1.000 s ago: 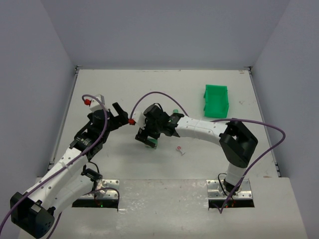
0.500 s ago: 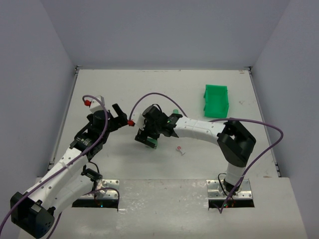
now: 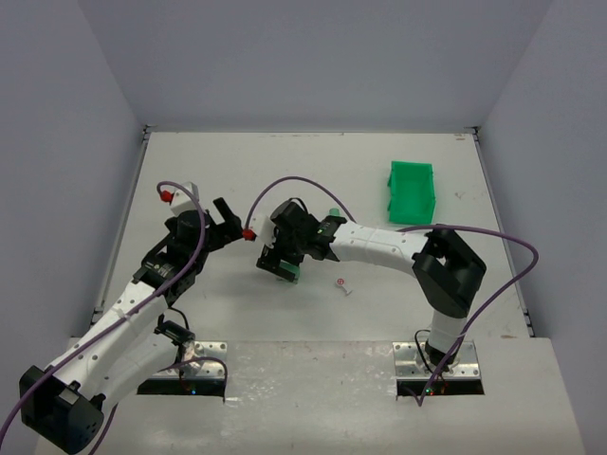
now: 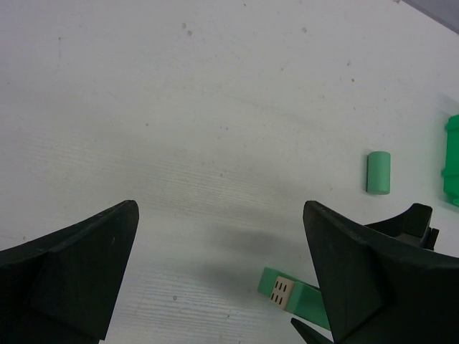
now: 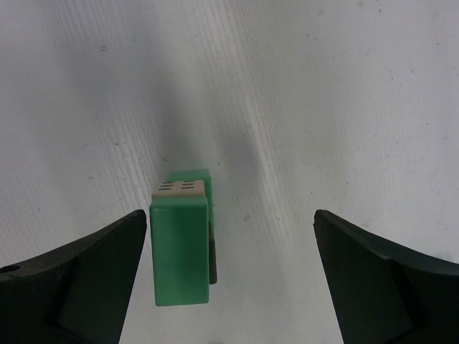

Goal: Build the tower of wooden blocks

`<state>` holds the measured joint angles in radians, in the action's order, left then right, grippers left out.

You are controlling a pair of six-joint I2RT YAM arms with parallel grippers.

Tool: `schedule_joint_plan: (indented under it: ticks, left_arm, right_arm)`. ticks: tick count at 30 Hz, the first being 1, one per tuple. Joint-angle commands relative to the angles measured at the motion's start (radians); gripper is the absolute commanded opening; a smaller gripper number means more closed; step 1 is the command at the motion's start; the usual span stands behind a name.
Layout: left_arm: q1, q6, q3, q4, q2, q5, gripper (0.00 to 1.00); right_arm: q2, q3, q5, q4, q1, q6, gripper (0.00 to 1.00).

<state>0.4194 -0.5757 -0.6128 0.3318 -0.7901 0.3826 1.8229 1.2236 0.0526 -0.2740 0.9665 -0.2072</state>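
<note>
Blocks, green and tan, lie stacked between my right gripper's parted jaws; my left gripper is spread too. They look light, rigid and slick-painted, so I'd pinch the flat sides.

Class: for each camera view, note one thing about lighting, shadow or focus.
Top external: even, diffuse light on the table, no glare. Left wrist: fingers dark and featureless. Right wrist: soft dark shadow streak beyond the green block.

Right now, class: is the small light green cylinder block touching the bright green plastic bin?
Apart. The left wrist view shows a strip of bare white table between the small light green cylinder block and the bright green plastic bin.
</note>
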Motion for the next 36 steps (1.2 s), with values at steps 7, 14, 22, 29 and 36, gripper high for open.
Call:
schedule_joint_plan:
  ticks: [7, 14, 22, 29, 36]
  left_arm:
    - [0.009, -0.013, -0.013, -0.099, 0.014, -0.036, 1.0]
    - [0.01, -0.015, -0.01, -0.094, 0.042, -0.05, 1.0]
    - [0.01, -0.021, -0.011, -0.088, 0.046, -0.065, 1.0]
    - [0.01, -0.024, -0.011, -0.088, 0.052, -0.074, 1.0]
    - [0.01, -0.023, -0.013, -0.088, 0.043, -0.076, 1.0]
  right_arm:
    - [-0.155, 0.002, 0.09, 0.004, 0.043, 0.014, 0.99]
    - [-0.362, -0.151, -0.11, 0.037, 0.039, 0.171, 0.99]
    - [-0.493, -0.325, -0.206, -0.027, -0.134, 0.478, 0.99]
    - [-0.552, -0.485, -0.2, -0.027, -0.326, 0.596, 0.99]
    - [-0.53, -0.547, -0.172, 0.013, -0.449, 0.62, 0.99]
